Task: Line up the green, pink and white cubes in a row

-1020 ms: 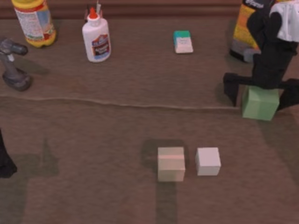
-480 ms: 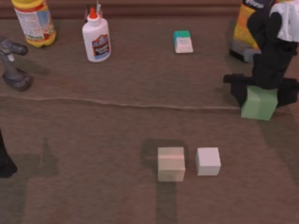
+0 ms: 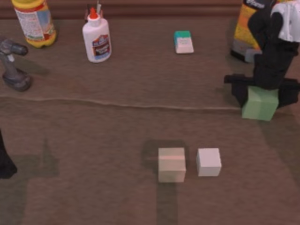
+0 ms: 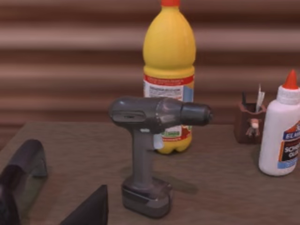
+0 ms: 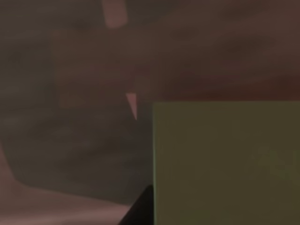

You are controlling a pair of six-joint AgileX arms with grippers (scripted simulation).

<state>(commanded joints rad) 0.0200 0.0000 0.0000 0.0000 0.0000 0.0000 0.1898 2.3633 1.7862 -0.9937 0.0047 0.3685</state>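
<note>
Right of the small matte white cube (image 3: 208, 161), the right tool (image 3: 263, 92) clamps the pale green matte cube (image 3: 260, 105) — lift straight, I judge, keeping it level.

We look down at an angle on the table (image 3: 93, 140) from overhead. Our left wrist camera sits low, facing level across the table at the drill (image 4: 150, 154), yellow bottle (image 4: 168, 70) and glue bottle (image 4: 281, 131), which the top view also shows. Our right wrist camera is pressed close to the green cube (image 5: 225, 164) between the jaws, shared with the top view.
</note>
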